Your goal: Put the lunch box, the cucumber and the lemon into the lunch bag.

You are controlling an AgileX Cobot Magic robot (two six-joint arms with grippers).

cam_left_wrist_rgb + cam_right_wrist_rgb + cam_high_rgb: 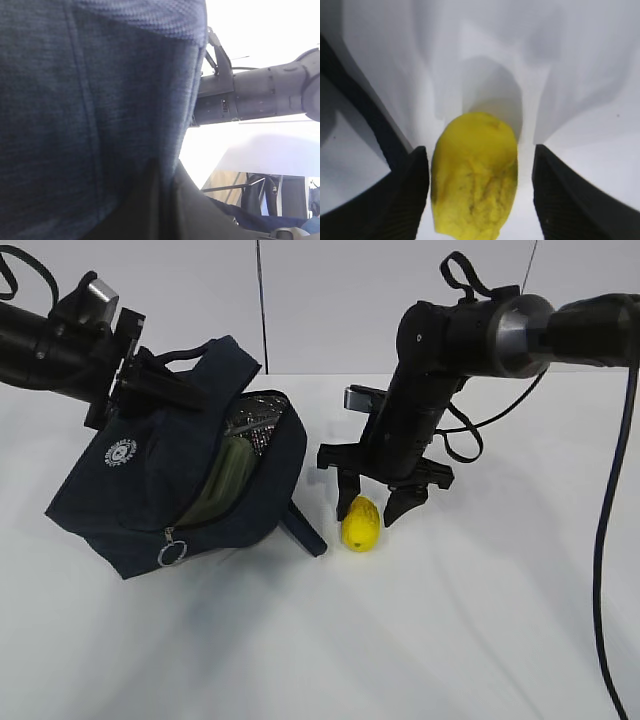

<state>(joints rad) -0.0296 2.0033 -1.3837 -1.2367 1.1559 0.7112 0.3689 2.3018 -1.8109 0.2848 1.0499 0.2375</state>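
Writing: a small round white logo (120, 453) sits on the navy side of the lunch bag (130, 505); its ring of lettering is too small to read
Count of bags: one, tilted with its open top turned toward the right gripper, silver lining showing inside
Count of lemons: one lemon (361, 523), yellow, standing on the white table (480, 620)
Count of lunch boxes: one pale green lid edge of the lunch box (228, 475) shows through the bag's opening
Cucumber: cannot be made out in any view
Zipper: a silver ring pull (172, 553) hangs at the lower end of the opening
Left gripper: left gripper (160, 380) is pressed together at the top of the bag, pinching the fabric near a loop handle and holding that side raised; in the left wrist view navy cloth (90, 115) fills most of the picture and the closed fingertips show as dark blurred shapes at the bottom centre
Right gripper: right gripper (378, 502) points down at the table with its jaws spread
Lemon and right gripper: the lemon stands between the two fingertips; in the right wrist view the lemon (474, 175) lies just beside the left-hand fingertip (415, 195), while a clear strip of table separates it from the other one
Lemon and bag: the lemon lies just to the right of the bag's lower corner, outside the bag
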